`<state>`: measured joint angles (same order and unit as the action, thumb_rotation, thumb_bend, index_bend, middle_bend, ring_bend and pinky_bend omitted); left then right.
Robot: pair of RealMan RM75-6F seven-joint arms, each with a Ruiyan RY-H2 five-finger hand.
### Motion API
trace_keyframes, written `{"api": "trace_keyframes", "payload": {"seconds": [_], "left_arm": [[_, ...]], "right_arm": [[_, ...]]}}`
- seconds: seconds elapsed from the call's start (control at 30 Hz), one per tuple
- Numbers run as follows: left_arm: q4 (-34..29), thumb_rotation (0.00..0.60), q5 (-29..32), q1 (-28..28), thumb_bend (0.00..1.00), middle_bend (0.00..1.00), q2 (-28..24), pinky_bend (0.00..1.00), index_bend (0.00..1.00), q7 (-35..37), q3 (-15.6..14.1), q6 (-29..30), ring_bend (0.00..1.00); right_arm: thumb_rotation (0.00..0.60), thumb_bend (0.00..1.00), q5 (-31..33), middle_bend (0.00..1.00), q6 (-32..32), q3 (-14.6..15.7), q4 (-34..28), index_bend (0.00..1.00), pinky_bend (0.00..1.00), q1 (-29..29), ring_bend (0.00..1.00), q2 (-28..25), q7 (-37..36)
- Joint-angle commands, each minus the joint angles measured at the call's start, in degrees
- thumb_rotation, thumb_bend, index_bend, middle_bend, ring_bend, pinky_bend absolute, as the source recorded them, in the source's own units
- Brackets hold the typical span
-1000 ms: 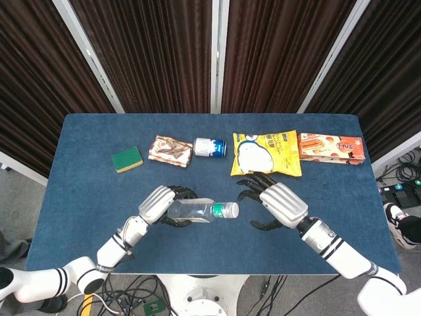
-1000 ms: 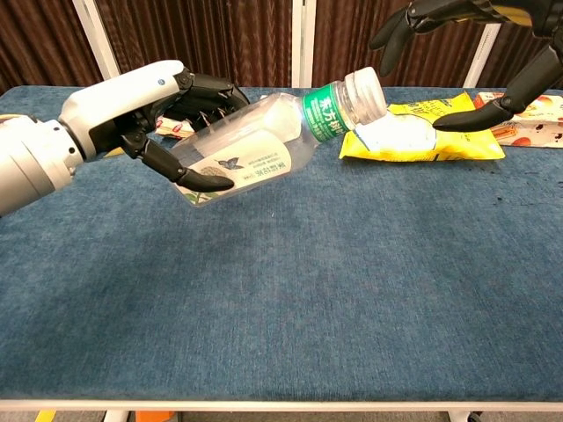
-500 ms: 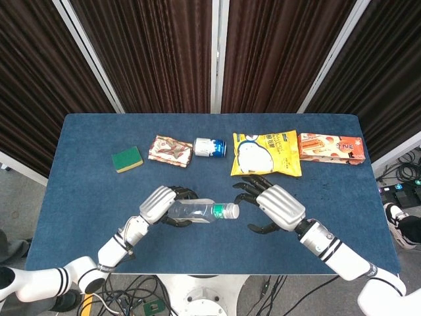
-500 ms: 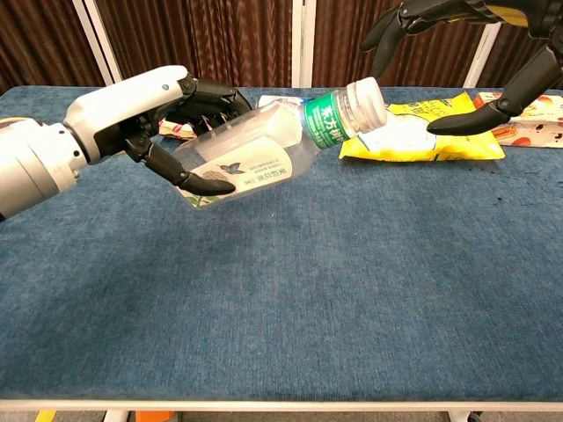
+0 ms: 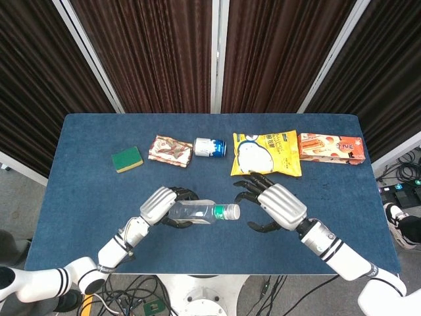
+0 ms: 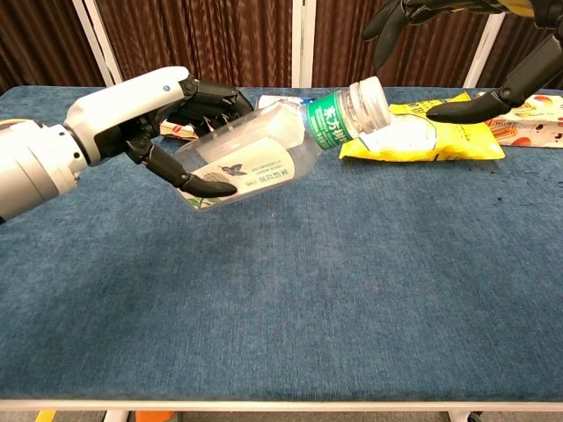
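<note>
1. Bottle (image 6: 264, 154): clear plastic with a green label band and white cap, lying near-horizontal in the air above the tabletop (image 6: 290, 299), cap tilted up toward the upper right of the chest view. It looks empty, so judged light, thin-walled and liable to dent or slip under a hard squeeze.
2. Left hand (image 6: 145, 105): wrapped around the bottle's lower body, fingers on the far side and thumb on the near side. The barrel is the sound place to hold; the stiffer cap end is free.
3. Right hand (image 5: 279, 205): spread wide and empty, just beside the cap, not touching it.
4. Room: bare cloth lies below and in the lower half of the frame. The yellow snack bag (image 5: 266, 153) sits close behind the right hand. The can (image 5: 210, 147), wrapper (image 5: 170, 150), sponge (image 5: 127, 158) and red box (image 5: 332, 147) line the far edge, the can and wrapper nearly touching.
</note>
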<state>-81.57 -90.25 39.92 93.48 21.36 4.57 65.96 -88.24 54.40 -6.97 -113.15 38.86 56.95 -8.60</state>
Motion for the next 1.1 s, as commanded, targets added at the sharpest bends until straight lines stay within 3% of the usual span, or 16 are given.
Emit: {"api": "trace_keyframes", "payload": {"seconds": [0.03,0.77,1.1], "left_arm": [[-0.1,0.6,0.0,0.0,0.26,0.5,0.0,0.47,0.48,-0.1,0.0,0.1,0.43],[0.4,0.6,0.7,0.2,0.26,0.5,0.2,0.47,0.48,0.1,-0.1,-0.9,0.43],[-0.1,0.6,1.0,0.0,0.26,0.5,0.3,0.47,0.48,1.1,0.2,-0.4,0.43]], "right_arm": [[0.594,0.2,0.6,0.12,-0.6,0.1,0.3,0.32,0.0,0.1,0.0,0.2,0.3],[0.594,0.21,-1.1,0.12,-0.5,0.8,-1.4,0.32,0.0,0.4,0.0,-0.3,1.1],[0.598,0.22,-1.1,0.12,2.8,-0.1,-0.1,0.32,0.0,-0.6,0.0,0.9,1.3]]}}
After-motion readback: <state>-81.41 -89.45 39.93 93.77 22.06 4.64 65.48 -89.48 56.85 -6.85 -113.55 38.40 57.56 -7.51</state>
